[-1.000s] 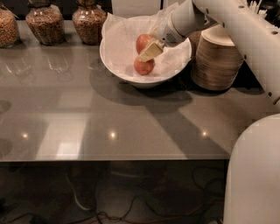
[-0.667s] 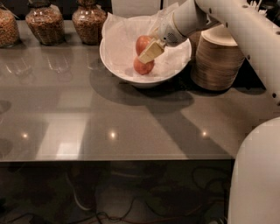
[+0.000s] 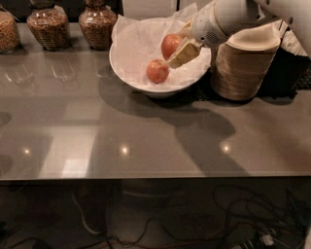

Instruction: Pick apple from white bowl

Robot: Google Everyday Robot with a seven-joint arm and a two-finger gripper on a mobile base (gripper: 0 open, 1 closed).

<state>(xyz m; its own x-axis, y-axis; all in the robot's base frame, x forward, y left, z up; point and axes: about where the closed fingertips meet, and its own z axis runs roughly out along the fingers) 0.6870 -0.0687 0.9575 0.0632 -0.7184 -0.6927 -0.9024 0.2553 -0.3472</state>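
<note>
Your gripper (image 3: 181,46) is inside the white bowl (image 3: 127,68), coming in from 2 o'clock over the rim. Jaws are closed narrow on the apple (image 3: 170,44), with one beige pad (image 3: 184,53) pressed on its 4 o'clock side; the other side of the grip is mostly hidden behind the fruit. The apple you're holding sits at about 1 o'clock in the bowl, against the crinkled paper liner (image 3: 133,36). You can't tell whether it's clear of the paper or resting on it. The second, smaller apple (image 3: 157,71) is near the bowl's centre, at 7 o'clock from the held one, close but not touching. The stack of beige bowls (image 3: 243,73) stands just beside the white bowl at 3 o'clock, partly under the arm (image 3: 233,14). Three jars (image 3: 97,24) line the back edge of the grey surface (image 3: 146,141) at 9 to 10 o'clock from the bowl. Cables (image 3: 204,228) are on the floor below the front edge.
</note>
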